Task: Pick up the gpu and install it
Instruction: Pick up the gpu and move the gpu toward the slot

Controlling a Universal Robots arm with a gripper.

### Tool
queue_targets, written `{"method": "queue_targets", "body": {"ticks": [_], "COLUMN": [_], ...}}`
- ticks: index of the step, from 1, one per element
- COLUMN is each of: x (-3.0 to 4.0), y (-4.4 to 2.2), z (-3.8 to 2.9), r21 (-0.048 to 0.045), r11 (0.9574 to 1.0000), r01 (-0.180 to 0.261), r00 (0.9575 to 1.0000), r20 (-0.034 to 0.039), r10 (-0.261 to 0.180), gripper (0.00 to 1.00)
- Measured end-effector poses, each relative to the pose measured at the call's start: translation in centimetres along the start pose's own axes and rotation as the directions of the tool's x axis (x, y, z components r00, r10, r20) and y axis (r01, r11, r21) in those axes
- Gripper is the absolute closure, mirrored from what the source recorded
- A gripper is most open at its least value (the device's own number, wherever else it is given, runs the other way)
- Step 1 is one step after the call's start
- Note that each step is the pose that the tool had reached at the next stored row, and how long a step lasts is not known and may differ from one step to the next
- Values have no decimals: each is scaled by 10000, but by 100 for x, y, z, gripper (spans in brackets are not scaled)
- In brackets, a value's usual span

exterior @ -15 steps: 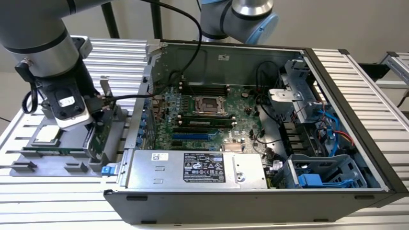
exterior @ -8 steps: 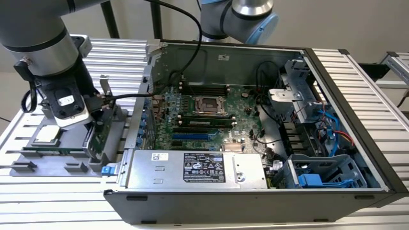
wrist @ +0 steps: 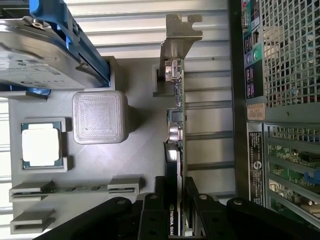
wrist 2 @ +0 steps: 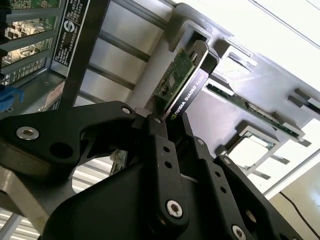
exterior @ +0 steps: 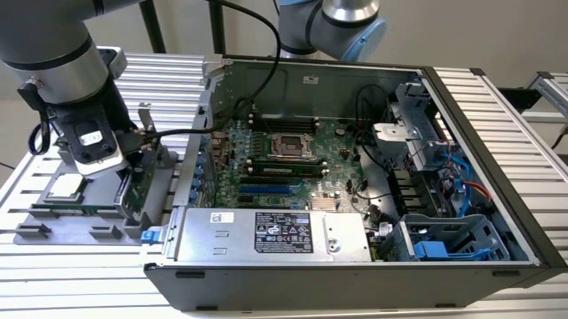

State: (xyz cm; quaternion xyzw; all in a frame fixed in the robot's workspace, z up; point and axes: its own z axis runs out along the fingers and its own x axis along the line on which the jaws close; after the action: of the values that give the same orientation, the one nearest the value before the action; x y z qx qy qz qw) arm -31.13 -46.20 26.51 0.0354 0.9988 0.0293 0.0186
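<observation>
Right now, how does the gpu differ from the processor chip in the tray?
The gpu stands on edge in its slot; the processor lies flat in its pocket. The gpu is long, with a silver end bracket; the processor is small and square. The gripper is at the gpu, apart from the processor. Both sit in the gray tray.

The arm [exterior: 53,60] is a silver-grey tube with pale blue joint caps, and a black cable [exterior: 277,50] alongside. Its gripper [wrist 2: 169,117] is matte black, its linked fingers [wrist 2: 162,165] pinned with round silver screws.
</observation>
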Motion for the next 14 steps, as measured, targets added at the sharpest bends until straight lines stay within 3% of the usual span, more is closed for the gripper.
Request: {"method": "queue_targets", "body": {"ticks": [14], "x": [-1], "y": [2], "z": [-32], "r21": [0], "r11": [10000], "r01": [0], "r00": [10000], "r20": [0], "r10": [0], "gripper": [100]}}
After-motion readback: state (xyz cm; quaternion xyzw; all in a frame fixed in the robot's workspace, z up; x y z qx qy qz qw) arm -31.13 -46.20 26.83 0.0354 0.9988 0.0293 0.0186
